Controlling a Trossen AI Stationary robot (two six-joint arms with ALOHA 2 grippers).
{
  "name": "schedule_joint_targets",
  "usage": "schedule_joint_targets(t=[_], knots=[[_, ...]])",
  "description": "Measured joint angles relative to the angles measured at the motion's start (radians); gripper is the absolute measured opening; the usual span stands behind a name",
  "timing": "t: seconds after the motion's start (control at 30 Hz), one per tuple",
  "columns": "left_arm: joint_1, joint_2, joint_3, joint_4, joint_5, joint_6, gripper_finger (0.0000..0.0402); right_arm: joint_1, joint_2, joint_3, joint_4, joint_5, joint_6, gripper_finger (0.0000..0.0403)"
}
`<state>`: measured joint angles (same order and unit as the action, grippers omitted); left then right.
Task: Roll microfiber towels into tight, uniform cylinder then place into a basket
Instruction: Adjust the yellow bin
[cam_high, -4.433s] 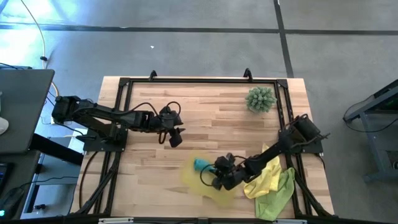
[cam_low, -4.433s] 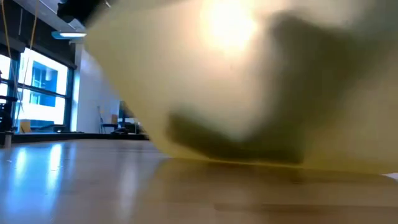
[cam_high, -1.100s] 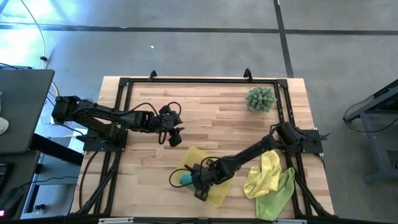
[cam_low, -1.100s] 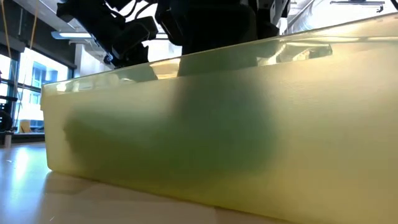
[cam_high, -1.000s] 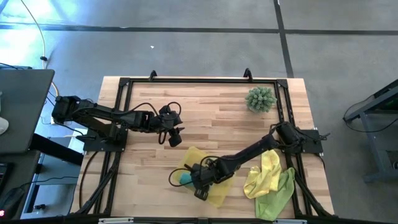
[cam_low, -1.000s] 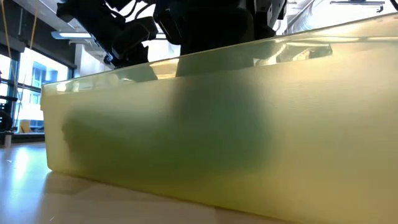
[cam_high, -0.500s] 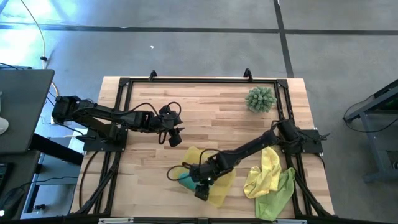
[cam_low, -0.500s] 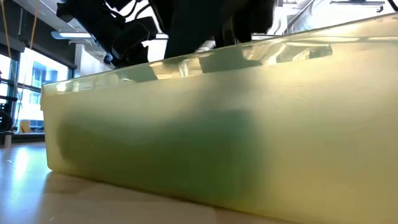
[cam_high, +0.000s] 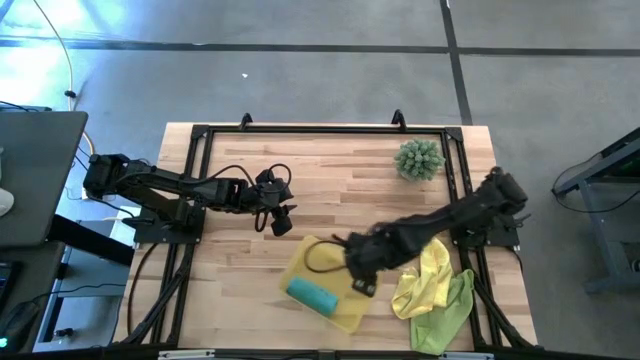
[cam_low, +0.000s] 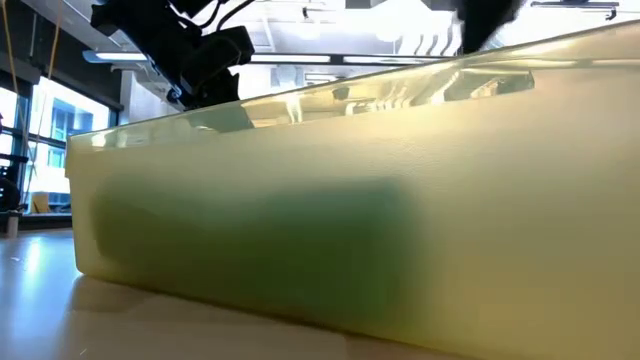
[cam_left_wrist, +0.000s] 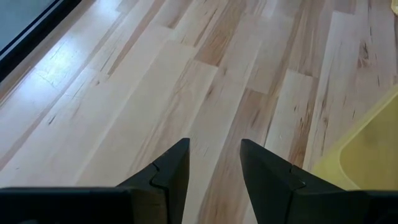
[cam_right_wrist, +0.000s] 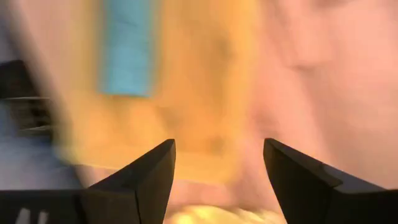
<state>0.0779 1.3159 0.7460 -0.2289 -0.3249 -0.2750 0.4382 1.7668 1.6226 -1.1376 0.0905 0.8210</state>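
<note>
The middle and far part of the wooden table (cam_high: 340, 180) are bare boards, so a gripper can pass there freely between the two arms. The left gripper (cam_high: 283, 218) hangs over the left centre with its fingers apart and only bare wood under them. Near the front edge the yellow basket (cam_high: 345, 312) stands in the way, with the rolled teal towel (cam_high: 312, 295) inside. The right gripper (cam_high: 360, 272), open and empty, is over its right rim. Just beside it, the yellow towel (cam_high: 428, 275) and the lime green towel (cam_high: 447, 315) fill the front right corner. The spiky green plant (cam_high: 418, 159) blocks the far right corner.
</note>
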Motion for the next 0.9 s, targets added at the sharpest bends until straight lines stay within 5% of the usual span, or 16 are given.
schedule_joint_targets(t=[0.1, 0.2, 0.5, 0.73, 0.9], knots=[[0.0, 0.0, 0.0, 0.004, 0.001, -0.002, 0.0131, 0.056, -0.026, 0.0, -0.208, 0.145, 0.133, 0.0236], [0.0, 0.0, 0.0, 0.009, 0.016, -0.002, 0.0131, 0.094, -0.027, -0.002, -0.432, 0.159, 0.291, 0.0236], [0.014, 0.074, 0.002, 0.057, 0.003, 0.016, 0.0131, 0.12, -0.226, -0.462, -0.266, 0.035, 0.478, 0.0236], [0.047, 0.247, 0.0, 0.223, 0.144, 0.032, 0.0131, 0.084, -0.403, -0.785, 0.283, 0.025, 0.565, 0.0236], [0.04, 0.318, 0.0, 0.309, 0.3, 0.034, 0.0131, 0.07, -0.394, -0.925, 0.72, 0.029, 0.497, 0.0236]])
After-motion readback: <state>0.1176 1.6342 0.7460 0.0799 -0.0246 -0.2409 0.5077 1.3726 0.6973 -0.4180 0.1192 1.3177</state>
